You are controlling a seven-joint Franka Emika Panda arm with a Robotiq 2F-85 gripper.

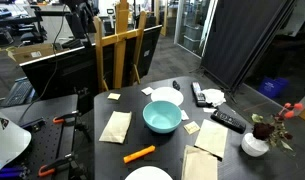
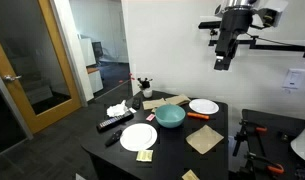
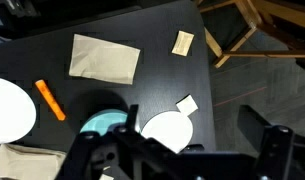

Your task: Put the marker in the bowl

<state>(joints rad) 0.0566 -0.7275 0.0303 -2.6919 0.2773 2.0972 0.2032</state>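
Note:
The orange marker [image 1: 139, 154] lies flat on the black table, just in front of the teal bowl [image 1: 161, 117]. In an exterior view the marker [image 2: 198, 115] lies beside the bowl [image 2: 171, 116], a little apart from it. In the wrist view the marker [image 3: 50, 99] is at the left, and the bowl [image 3: 100, 122] is partly hidden behind my gripper's body. My gripper [image 2: 222, 62] hangs high above the table, far from both. Its jaws [image 3: 182, 152] are open and empty.
Two white plates [image 1: 165, 96] [image 1: 149, 175] flank the bowl. Tan napkins [image 1: 115, 126] [image 1: 207, 140] and small sticky notes [image 3: 183, 42] lie about. Black remotes [image 1: 228, 120] [image 1: 199, 94] and a white flower pot [image 1: 255, 143] stand at one end. A wooden easel [image 1: 120, 45] stands behind the table.

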